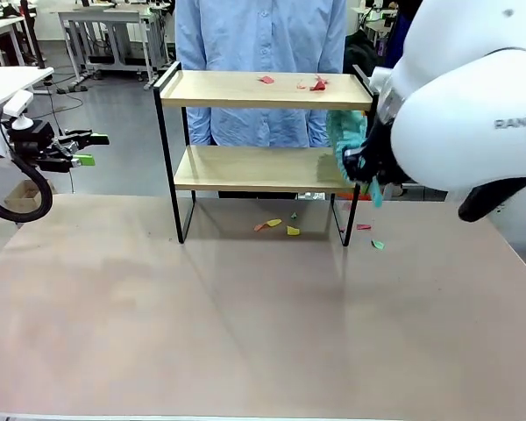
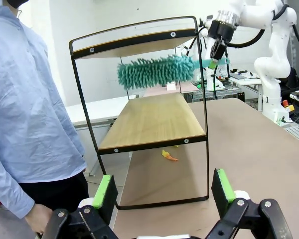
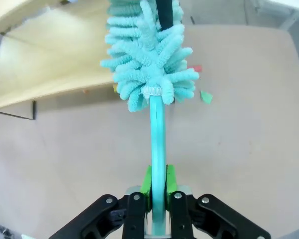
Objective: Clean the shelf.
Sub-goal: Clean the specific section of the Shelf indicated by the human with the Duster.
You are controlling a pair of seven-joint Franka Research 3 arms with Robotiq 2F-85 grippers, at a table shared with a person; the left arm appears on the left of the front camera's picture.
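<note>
Shelf [image 1: 219, 89]: stands at the far middle of the table [image 1: 245, 333], in front of a person [image 1: 259, 35].
Duster [image 2: 154, 69]: teal and fluffy; its head reaches in from the shelf's right end, between the two boards and just under the top one. Contact with either board cannot be told.
Right gripper [image 3: 158, 181]: clamped tight on the duster's thin handle.
Left gripper [image 2: 163, 189]: jaws wide apart, nothing between them, held off the table's left side, well apart from the shelf.
Top board: red scraps [image 1: 318, 84] lie near its right end; judged not yet cleaned.
Lower board: looks bare in the left wrist view; judged done or nearly so.
Table scraps [image 1: 280, 226]: yellow, orange, red and green bits under and beside the shelf.
Progress: judged roughly midway, with the top board left.
Writing: the letters "RANK" on the right arm [image 1: 473, 114], cut by the picture edge; nothing else readable.
</note>
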